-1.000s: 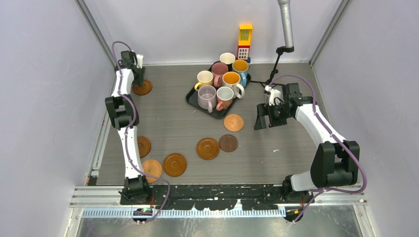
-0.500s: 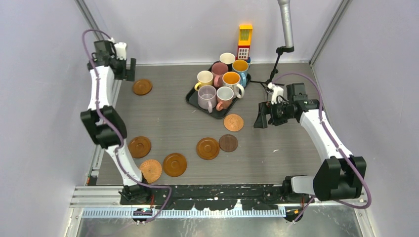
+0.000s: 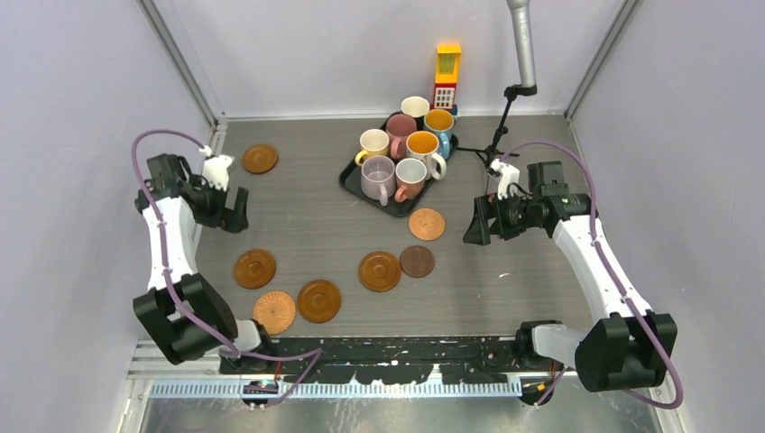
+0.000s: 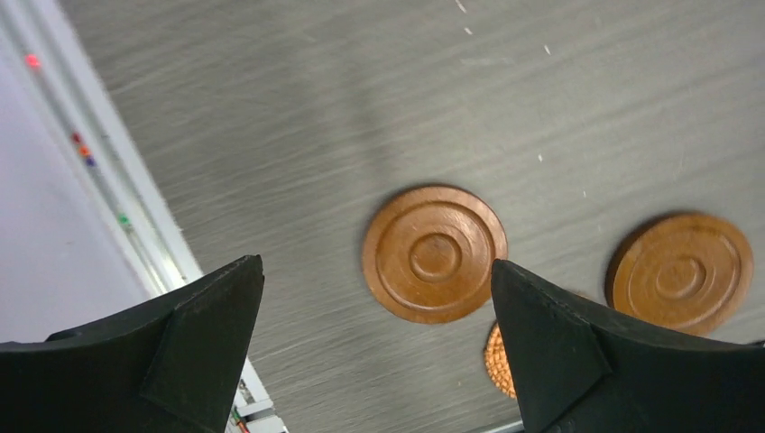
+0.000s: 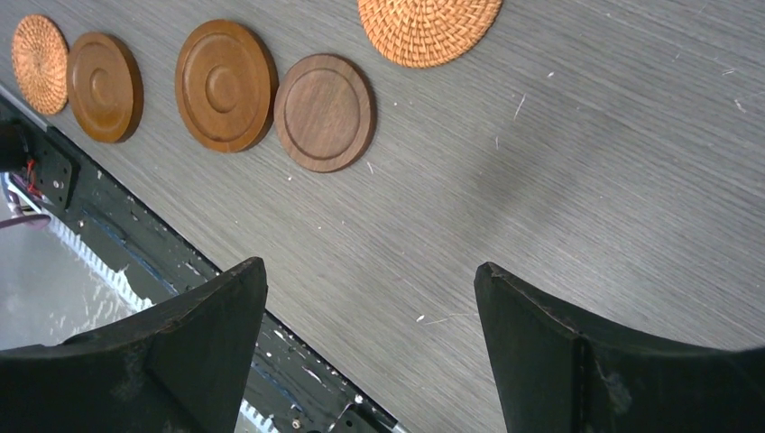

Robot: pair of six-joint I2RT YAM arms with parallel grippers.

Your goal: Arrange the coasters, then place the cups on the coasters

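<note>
Several brown coasters lie flat on the grey table. One sits alone at the far left (image 3: 260, 159), a woven one (image 3: 426, 224) below the tray, and the others along the near side (image 3: 379, 271). Several cups (image 3: 410, 171) stand packed on the black tray (image 3: 354, 180). My left gripper (image 3: 233, 209) hangs open and empty at the left edge, between the far coaster and a ringed coaster (image 4: 434, 253) (image 3: 254, 268). My right gripper (image 3: 475, 223) is open and empty, just right of the woven coaster (image 5: 428, 27). Only the right (image 5: 370, 264) gripper shows bare table between its fingertips.
A yellow-red toy block tower (image 3: 447, 72) stands behind the tray. A camera pole on a small tripod (image 3: 501, 126) stands at the back right, close to my right arm. Walls close in the table on three sides.
My left gripper opened wider and moved away from the coaster lying at the far left. The arm then swung back along the left edge toward the near side. My right arm barely shifted.
</note>
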